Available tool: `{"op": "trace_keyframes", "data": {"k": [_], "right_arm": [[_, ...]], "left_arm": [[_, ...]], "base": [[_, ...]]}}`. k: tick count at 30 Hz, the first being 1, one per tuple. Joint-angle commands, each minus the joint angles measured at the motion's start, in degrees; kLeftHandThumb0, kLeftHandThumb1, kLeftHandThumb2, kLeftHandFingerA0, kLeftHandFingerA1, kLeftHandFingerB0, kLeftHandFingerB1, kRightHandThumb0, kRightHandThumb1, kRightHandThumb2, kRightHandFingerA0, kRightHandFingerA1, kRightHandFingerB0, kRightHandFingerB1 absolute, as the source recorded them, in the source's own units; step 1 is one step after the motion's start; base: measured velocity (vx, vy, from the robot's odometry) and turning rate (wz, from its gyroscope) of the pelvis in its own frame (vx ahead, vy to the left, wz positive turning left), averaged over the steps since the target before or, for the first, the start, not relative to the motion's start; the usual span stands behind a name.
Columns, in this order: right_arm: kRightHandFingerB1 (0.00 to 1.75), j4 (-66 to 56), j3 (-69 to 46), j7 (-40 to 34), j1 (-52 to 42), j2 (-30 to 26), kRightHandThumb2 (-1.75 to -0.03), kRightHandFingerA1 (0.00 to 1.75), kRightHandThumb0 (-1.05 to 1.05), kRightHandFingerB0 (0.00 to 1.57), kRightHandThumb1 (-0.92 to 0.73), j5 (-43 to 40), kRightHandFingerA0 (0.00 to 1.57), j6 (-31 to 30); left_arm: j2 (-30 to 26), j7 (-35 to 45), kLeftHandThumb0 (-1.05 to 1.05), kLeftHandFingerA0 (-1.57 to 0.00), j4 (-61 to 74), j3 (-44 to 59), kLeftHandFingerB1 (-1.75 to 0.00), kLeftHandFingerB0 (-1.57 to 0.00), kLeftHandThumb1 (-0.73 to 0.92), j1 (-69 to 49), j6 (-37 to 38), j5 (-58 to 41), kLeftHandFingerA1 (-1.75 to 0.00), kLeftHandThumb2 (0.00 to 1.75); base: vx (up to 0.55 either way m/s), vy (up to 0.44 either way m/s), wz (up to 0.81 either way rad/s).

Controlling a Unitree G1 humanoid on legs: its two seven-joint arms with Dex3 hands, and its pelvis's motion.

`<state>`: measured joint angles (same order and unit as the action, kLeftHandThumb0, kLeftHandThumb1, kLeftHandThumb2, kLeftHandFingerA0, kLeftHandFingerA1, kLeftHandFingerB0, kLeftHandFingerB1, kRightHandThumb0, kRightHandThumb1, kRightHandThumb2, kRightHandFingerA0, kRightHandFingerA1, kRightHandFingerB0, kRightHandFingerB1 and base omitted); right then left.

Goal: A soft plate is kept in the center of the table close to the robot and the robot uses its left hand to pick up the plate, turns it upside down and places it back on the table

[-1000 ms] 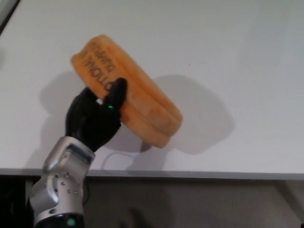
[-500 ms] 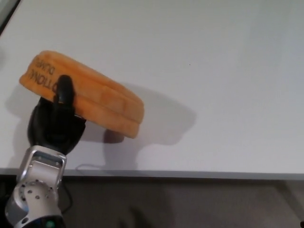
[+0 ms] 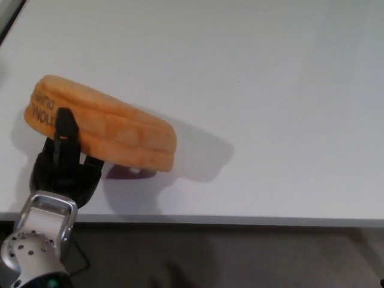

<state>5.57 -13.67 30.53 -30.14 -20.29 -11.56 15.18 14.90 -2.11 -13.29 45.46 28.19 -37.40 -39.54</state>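
The soft orange plate [image 3: 105, 123] is held above the white table [image 3: 252, 90] at the near left, on edge partway through the turn, with its side rim facing me and dark lettering on its left rim. My left hand [image 3: 63, 162] is shut on its left edge, one black finger over the rim and the rest underneath. The plate tilts steeply, well above the table, with its shadow beneath. My right hand does not show.
The table's front edge [image 3: 240, 219] runs across the bottom of the view, with dark floor below it. The silver left forearm [image 3: 36, 240] comes up from the lower left corner.
My left hand is still turning the plate, which remains steeply tilted, moving it left and lower toward the table.
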Motion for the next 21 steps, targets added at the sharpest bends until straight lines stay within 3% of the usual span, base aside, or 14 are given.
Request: {"op": "trace_keyframes", "data": {"k": [1, 2, 5, 7, 11, 12, 14, 15, 16, 17, 21], "right_arm": [[0.32, 0.98, 0.14, 0.73, -0.32, -2.11, -0.67, 0.42, -0.77, 0.23, -0.88, 0.78, 0.54, -2.17], [0.32, 1.00, 0.28, 0.57, 0.48, -2.29, -0.67, 0.42, -0.78, 0.23, -0.88, 0.89, 0.54, -2.71], [0.32, 0.61, 0.37, 0.65, 0.54, -2.55, -0.68, 0.42, -0.77, 0.21, -0.88, 0.89, 0.50, -3.25], [0.34, 0.52, 0.43, 0.46, 0.28, -2.89, -0.67, 0.43, -0.77, 0.21, -0.88, 1.64, 0.53, -2.75], [0.34, 1.42, 0.37, 0.29, 1.29, -2.91, -0.67, 0.44, -0.77, 0.22, -0.88, 1.34, 0.56, -2.71], [0.34, 1.12, 0.46, 0.21, 1.16, -3.05, -0.67, 0.44, -0.77, 0.22, -0.88, 1.50, 0.57, -2.92], [0.34, 0.00, 1.34, -0.30, 0.70, -3.42, -0.67, 0.43, -0.77, 0.21, -0.88, 2.89, 0.56, -4.03], [0.33, -0.40, 1.40, -0.30, 0.26, -3.48, -0.67, 0.43, -0.78, 0.23, -0.87, 2.98, 0.58, -4.18], [0.33, -0.51, 1.38, -0.48, 0.18, -3.56, -0.67, 0.43, -0.77, 0.24, -0.86, 3.11, 0.58, -4.11], [0.33, -0.42, 1.31, -0.69, 0.33, -3.63, -0.67, 0.43, -0.77, 0.24, -0.86, 3.22, 0.58, -3.95], [0.34, -0.86, 1.01, -0.99, 1.34, -3.79, -0.67, 0.44, -0.78, 0.22, -0.87, 2.63, 0.58, -5.46]], "left_arm": [[-4.30, -12.93, -0.36, -1.01, -3.10, -1.91, -1.71, -0.61, 0.74, -3.96, -12.58, 1.61, -1.75, 0.61], [-4.35, -15.20, -0.44, -1.28, -4.43, -1.28, -1.30, -0.88, 0.52, -4.35, -11.88, 2.17, -1.52, 0.84], [-4.78, -16.15, -0.45, -1.28, -5.25, -2.33, -1.29, -0.85, 0.52, -5.87, -11.62, 3.67, -1.52, 0.84], [-5.56, -17.09, -0.46, -1.28, -6.21, -3.76, -1.15, -0.73, 0.55, -7.21, -12.51, 4.97, -1.51, 0.87], [-5.50, -19.40, -0.47, -1.29, -7.66, -4.51, -1.16, -0.74, 0.57, -7.24, -12.06, 4.94, -1.53, 0.87], [-4.61, -20.94, -0.36, -0.99, -7.97, -3.93, -1.55, -0.60, 0.72, -7.49, -11.85, 4.34, -1.75, 0.62], [-1.79, -24.23, -0.39, -0.96, -8.22, -3.33, -1.51, -0.52, 0.75, -9.35, -11.02, 4.17, -1.75, 0.62], [-1.28, -23.75, -0.42, -0.96, -8.69, -3.88, -1.60, -0.53, 0.78, -10.35, -10.64, 4.50, -1.75, 0.63], [0.02, -25.33, -0.41, -0.96, -9.86, -4.00, -1.41, -0.63, 0.76, -10.64, -9.86, 4.99, -1.75, 0.63], [1.35, -27.53, -0.41, -0.96, -11.09, -3.86, -1.41, -0.63, 0.76, -10.47, -9.10, 5.46, -1.75, 0.63], [3.90, -25.20, -0.39, -1.02, -13.18, -10.94, -1.58, -0.60, 0.76, -10.67, -6.65, 9.76, -1.75, 0.63]], "base": [[0.00, 0.000, 0.00], [0.00, 0.000, 0.00], [0.00, 0.000, 0.00], [0.00, 0.000, 0.00], [0.00, 0.000, 0.00], [0.00, 0.000, 0.00], [0.00, 0.000, 0.00], [0.00, 0.000, 0.00], [0.00, 0.000, 0.00], [0.00, 0.000, 0.00], [0.00, 0.000, 0.00]]}}
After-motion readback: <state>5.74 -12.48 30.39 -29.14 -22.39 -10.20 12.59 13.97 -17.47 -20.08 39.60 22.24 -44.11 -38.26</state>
